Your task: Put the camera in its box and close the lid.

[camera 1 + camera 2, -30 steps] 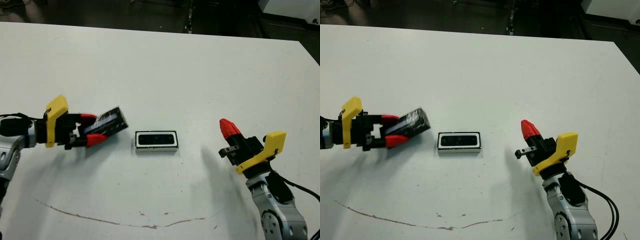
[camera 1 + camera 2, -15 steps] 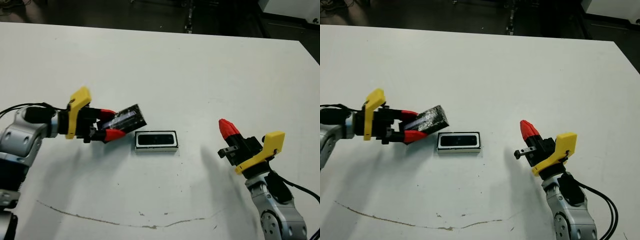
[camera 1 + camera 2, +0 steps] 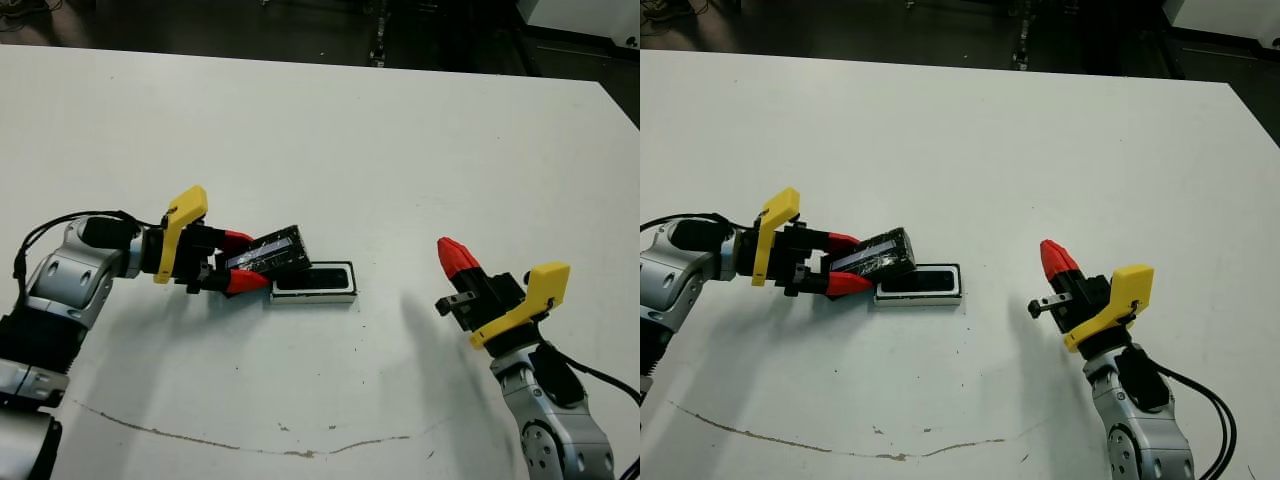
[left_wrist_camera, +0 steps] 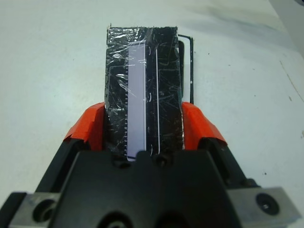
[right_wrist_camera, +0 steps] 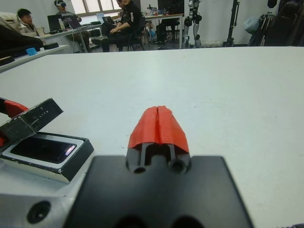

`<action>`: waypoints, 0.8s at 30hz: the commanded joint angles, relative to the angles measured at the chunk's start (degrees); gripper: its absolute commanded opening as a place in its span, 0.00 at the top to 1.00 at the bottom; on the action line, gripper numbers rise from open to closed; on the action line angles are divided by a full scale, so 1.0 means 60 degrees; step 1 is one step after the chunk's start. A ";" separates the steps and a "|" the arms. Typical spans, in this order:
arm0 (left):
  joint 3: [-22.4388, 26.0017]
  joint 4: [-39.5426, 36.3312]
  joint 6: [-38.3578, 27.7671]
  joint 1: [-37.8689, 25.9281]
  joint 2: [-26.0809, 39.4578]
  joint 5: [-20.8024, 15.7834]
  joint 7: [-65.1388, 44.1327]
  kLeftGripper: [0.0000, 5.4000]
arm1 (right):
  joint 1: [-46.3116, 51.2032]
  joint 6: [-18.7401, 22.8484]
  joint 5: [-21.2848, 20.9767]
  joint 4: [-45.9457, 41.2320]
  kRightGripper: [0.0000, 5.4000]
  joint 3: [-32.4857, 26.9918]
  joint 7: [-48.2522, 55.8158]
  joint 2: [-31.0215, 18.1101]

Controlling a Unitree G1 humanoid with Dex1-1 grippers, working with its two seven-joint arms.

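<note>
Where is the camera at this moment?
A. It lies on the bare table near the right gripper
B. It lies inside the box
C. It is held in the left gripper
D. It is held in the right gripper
B: the camera lies in the box, while the left gripper grips the lid and the right gripper is shut on nothing.
</note>
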 commanded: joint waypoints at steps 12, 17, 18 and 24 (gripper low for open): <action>-0.0253 0.0054 0.0243 0.0235 -0.0479 -0.0115 -0.0244 0.41 | 0.0017 0.0060 0.0116 0.0010 1.00 -0.0070 0.0014 -0.0090; -0.0266 -0.0015 0.0070 0.0341 -0.0477 -0.0144 -0.0326 0.41 | 0.0055 0.0058 0.0021 0.0012 1.00 -0.0084 -0.0065 -0.0094; -0.0273 0.0008 0.0077 0.0345 -0.0480 -0.0145 -0.0342 0.41 | 0.0057 0.0049 0.0024 0.0012 1.00 -0.0086 -0.0062 -0.0088; -0.0303 0.0192 0.0223 0.0349 -0.0537 -0.0182 -0.0397 0.41 | 0.0028 0.0036 0.0091 0.0061 1.00 -0.0090 0.0031 -0.0099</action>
